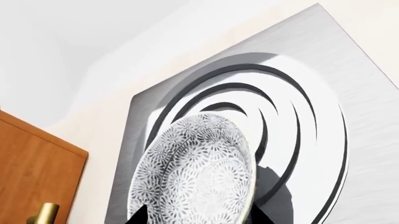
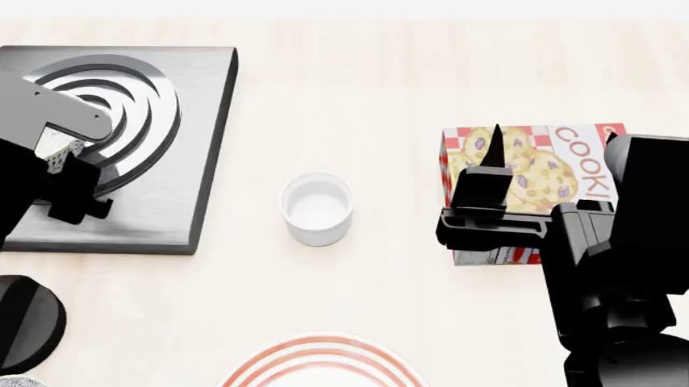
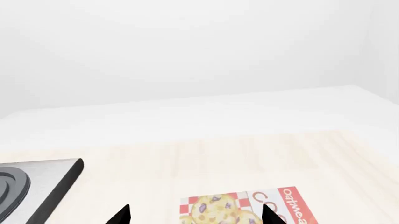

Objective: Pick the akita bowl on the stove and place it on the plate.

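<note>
- Left gripper [image 1: 194,219] reaches over the stove [image 2: 194,161], its fingertips clamped on the akita bowl [image 1: 196,172].
- The speckled, floral-patterned bowl sits tilted above the ring burner [image 1: 281,93].
- Right gripper [image 3: 196,215] hovers spread wide over the cookie box [image 2: 538,173].

— What sits on the pale wooden tabletop [image 2: 377,89] besides the main pieces?

— A plain white cup [image 2: 316,207] stands upright near the middle, well clear of every edge. A cookie box [image 2: 535,165] lies flat toward the right edge, red-and-white checked, with cookies pictured on its face.

— Anything off the tabletop?

— A brown wooden cabinet panel [image 1: 31,175] with a brass handle [image 1: 42,214] shows beyond one edge.
</note>
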Motion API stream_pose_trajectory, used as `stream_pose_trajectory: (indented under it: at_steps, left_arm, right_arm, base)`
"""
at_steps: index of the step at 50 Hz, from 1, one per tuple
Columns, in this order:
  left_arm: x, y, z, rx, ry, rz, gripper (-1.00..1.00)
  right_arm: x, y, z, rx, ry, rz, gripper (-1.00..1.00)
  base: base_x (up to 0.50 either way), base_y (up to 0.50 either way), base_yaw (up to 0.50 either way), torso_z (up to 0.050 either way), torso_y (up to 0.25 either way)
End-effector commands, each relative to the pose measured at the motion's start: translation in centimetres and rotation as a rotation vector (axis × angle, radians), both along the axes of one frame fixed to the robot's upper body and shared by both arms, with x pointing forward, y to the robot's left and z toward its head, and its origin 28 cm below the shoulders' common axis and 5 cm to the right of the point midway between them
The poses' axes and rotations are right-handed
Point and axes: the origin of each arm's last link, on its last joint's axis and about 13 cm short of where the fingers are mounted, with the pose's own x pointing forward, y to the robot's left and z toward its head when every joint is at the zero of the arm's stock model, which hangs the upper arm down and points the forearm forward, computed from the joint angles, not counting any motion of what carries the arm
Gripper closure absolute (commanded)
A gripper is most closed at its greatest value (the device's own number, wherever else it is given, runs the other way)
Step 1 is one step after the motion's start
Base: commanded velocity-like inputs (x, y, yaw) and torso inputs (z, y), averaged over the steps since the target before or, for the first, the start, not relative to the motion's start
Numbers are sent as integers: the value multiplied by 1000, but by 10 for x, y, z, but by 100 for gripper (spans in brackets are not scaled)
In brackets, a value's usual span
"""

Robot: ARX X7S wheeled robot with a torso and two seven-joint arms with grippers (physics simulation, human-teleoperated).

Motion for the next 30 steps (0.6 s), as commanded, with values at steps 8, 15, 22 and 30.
stream_pose_trajectory:
  at_steps: [8,15,22,30]
  left_arm:
    - [-1,1,2,6,-2,-2,100]
    - [-2,0,0,1,1,-7,100]
    - [-3,0,2,-4,0,-8,100]
    - [-1,-1,2,-27,-8,5,100]
  right_arm:
    - [-1,0,0,0,1,-1,-100]
    - [0,0,-1,0,2,-3,-100]
    - [0,-1,-1,0,2,-3,-100]
    - [0,0,0,0,1,-3,-100]
  base:
    - [0,0,0,0,0]
    - [0,0,0,0,0]
    - [0,0,0,0,0]
    - [0,0,0,0,0]
